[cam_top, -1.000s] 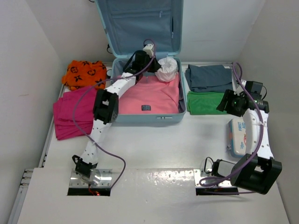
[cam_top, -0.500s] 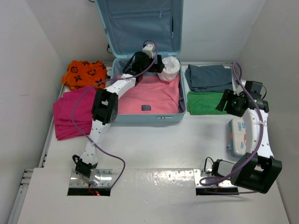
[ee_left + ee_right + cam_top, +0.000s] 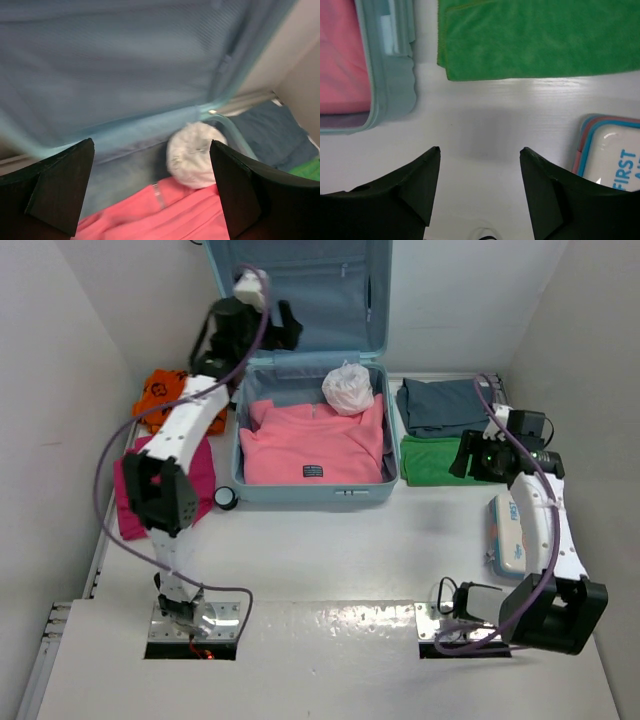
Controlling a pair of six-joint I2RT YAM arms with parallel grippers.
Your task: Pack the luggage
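Left of the luggage (image 3: 312,492), magenta clothes (image 3: 206,465) waited. The left jaws hung wide and empty above its pink shirt (image 3: 312,445) and what seemed a white bag (image 3: 349,390). Right of it, the right jaws gaped empty; next likely grasping the green towel (image 3: 430,462).

Place: lab-like robot test cell
Evidence: white tabletop (image 3: 330,550) boxed by plain white walls (image 3: 50,390)
Rig: left arm (image 3: 185,425) and right arm (image 3: 550,530) bolted at near edge

We see an aqua luggage (image 3: 315,492), a pink shirt (image 3: 312,440), a white bag (image 3: 349,388), a black-patterned orange cloth (image 3: 160,390), a magenta towel (image 3: 204,468), a green towel (image 3: 430,462), slate-blue clothes (image 3: 445,405) and a white-and-blue box (image 3: 505,535).
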